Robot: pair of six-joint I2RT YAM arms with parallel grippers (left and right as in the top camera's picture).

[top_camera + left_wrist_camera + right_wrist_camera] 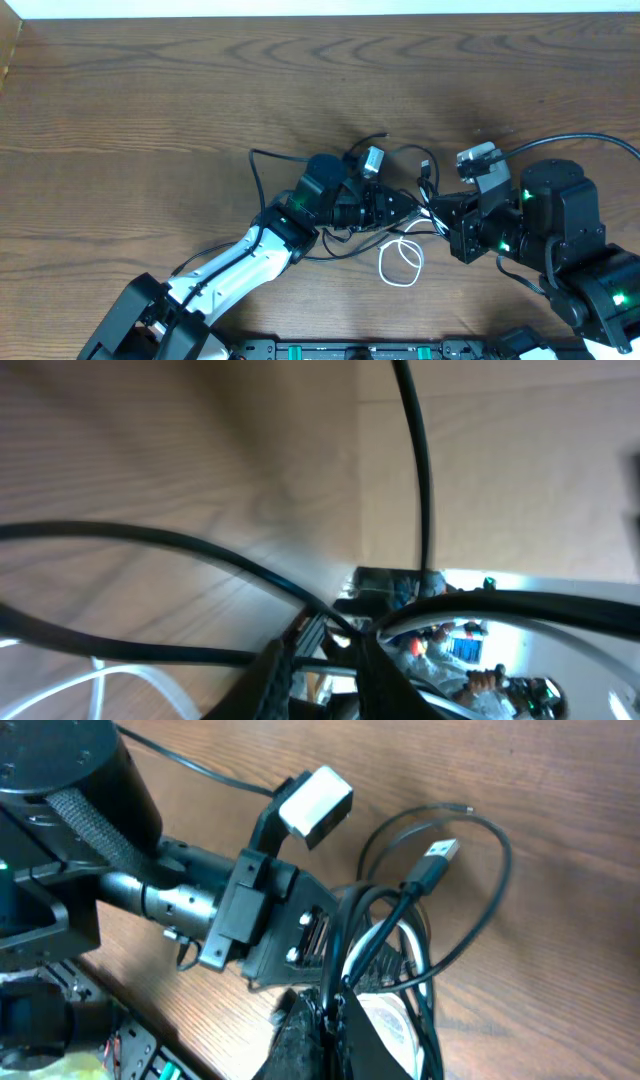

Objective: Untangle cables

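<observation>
- While both arms are meeting a little toward 4 o'clock from the middle of the desk [150,100], the cables [355,955] are lying bunched right between them. Black loops are fanning out toward 12 o'clock and a white cord [381,266] is curling out at 6 o'clock.
- The right tool [325,1020] is sitting pressed together, clamping a bundle of black strands. These are running up toward a USB plug [437,852] at 1 o'clock from its tips.
- The left tool [413,208] is nosing into the same knot from 9 o'clock. In its own camera, cords are crossing in front of its fingers [262,682], and I cannot tell whether they are apart or pinching a strand.
- The step in hand is looking like a pull-apart, with the right side acting as anchor.
- To do it well, the left tool should be taking one strand only, not the bundle, and drawing it slowly toward 9 o'clock, low over the desk.
- It should be checking that the loops are opening rather than cinching, and easing off if the plug is snagging.
</observation>
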